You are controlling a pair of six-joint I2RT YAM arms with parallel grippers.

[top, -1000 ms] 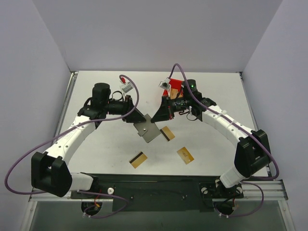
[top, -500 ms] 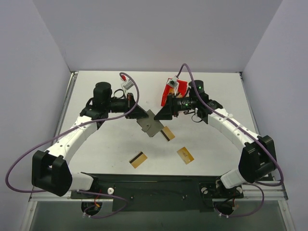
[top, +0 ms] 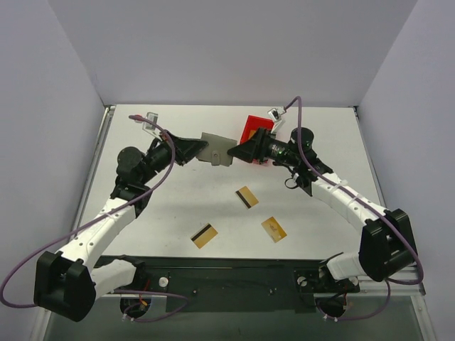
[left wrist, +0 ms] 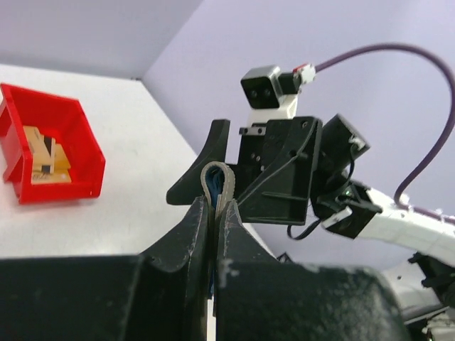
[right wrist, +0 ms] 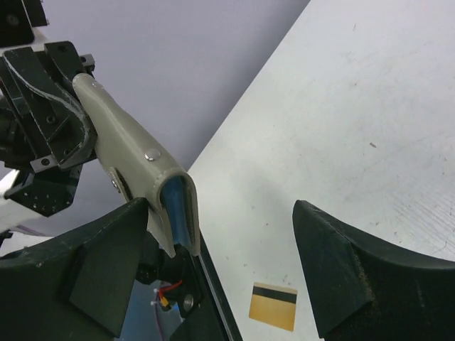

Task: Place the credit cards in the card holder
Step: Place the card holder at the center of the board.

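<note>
Grey with a bluish lining, the card holder (left wrist: 216, 179) is pinched edge-on in the left gripper (left wrist: 215, 207), whose jaws are closed on it with almost no gap. That view shows only its folded rim. The right wrist view shows the flat grey side with two small studs and the blue inside at the end facing that camera (right wrist: 139, 158). From above, the card holder (top: 217, 149) is held up off the bench (top: 170, 206) between the two arms. Its long axis runs roughly left to right, and its free end points at the right gripper (top: 239, 150).

The right gripper (right wrist: 223, 213) is spread wide and holds nothing. The holder's end is just beside one finger (right wrist: 106, 270); whether they touch I cannot tell.

Only the top view shows all three credit cards (top: 247, 197) flat on the bench, well apart, each lying diagonally. Two show a black stripe along one edge. The right wrist view catches just one card (right wrist: 274, 305), stripe uppermost.

Just behind the right gripper sits a red bin (top: 253, 128). The left wrist and top views look into the bin (left wrist: 78, 142), where tan pieces (left wrist: 46, 153) lie.
</note>
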